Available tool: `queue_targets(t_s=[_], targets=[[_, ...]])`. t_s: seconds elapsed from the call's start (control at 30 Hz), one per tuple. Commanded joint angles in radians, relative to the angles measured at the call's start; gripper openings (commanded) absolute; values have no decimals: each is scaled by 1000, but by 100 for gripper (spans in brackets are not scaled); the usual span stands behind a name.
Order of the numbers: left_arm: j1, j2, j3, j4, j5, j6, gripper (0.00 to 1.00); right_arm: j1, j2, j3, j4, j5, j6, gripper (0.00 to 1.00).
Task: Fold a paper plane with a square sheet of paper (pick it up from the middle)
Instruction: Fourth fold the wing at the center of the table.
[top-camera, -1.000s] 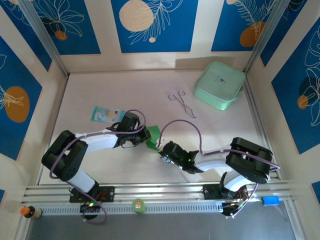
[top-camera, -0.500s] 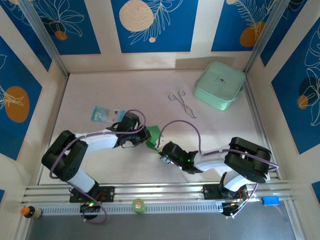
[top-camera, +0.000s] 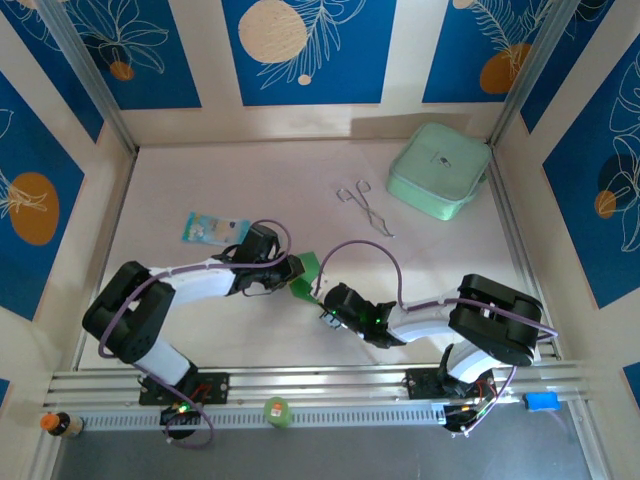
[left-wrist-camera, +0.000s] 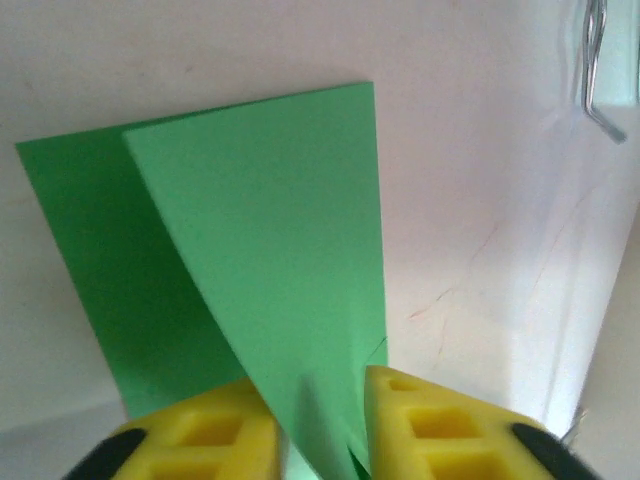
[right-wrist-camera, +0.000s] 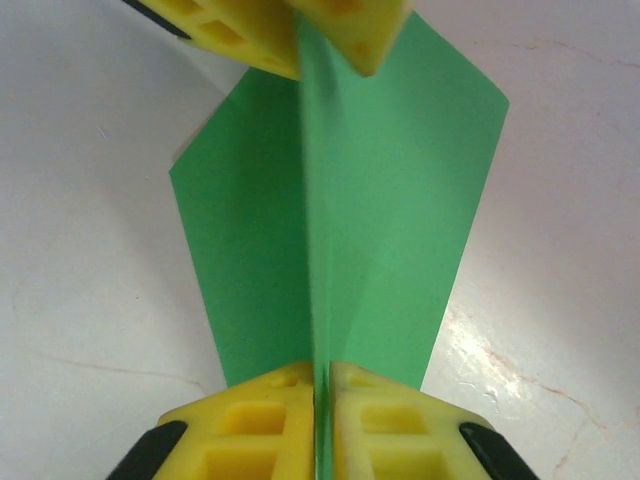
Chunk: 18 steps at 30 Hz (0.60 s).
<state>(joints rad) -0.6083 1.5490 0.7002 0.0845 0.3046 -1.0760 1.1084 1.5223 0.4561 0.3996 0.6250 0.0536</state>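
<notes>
One table (top-camera: 200, 180), two arms (left arm (top-camera: 190, 285), right arm (top-camera: 440, 320)), one mint-green box (top-camera: 438, 170), one light-blue packet (top-camera: 213, 229), one pair of metal forceps (top-camera: 364, 207), one sheet of paper (top-camera: 307, 266), bright green and creased. The box sits in the far right corner of the table, and everything else is placed from it. The sheet is well apart from the box, nearer to me and off to its left, about mid-table, between the two wrists. The left gripper (top-camera: 291, 272) meets the sheet on the side away from the box, the right gripper (top-camera: 323, 298) on the near side. The centre crease stands up as a ridge, and both flaps slope down and spread toward the tabletop. The right gripper's yellow fingers (right-wrist-camera: 260, 420) are clenched on the near end of the ridge, with the paper edge sandwiched between the pads. The left gripper's fingers (left-wrist-camera: 200, 435) are opening at the opposite end, a flap running down between them. The forceps lie just left of the box, between it and the sheet, touching neither. The right arm's purple cable (top-camera: 362, 245) loops up between the forceps and the sheet. The packet lies far left of the box, beyond the left arm and apart from the sheet.
</notes>
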Motion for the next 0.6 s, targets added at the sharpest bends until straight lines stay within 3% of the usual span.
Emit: queue_targets(t_s=[0.0,0.03,0.23,0.57], targets=[[10,-53,11,-26,-29,7,37,-10,-14,7,-1,-29,41,9],[10,-62,10,-33,-39,8,42,-14,-13,7,-2,-35,52,9],[10,-123,4,-72,-102,21,50,-44,-6,6,-7,-97,125,7],[10,-156,-6,-83,-132,30,51,-107,11,-16,31,-258,232,5]])
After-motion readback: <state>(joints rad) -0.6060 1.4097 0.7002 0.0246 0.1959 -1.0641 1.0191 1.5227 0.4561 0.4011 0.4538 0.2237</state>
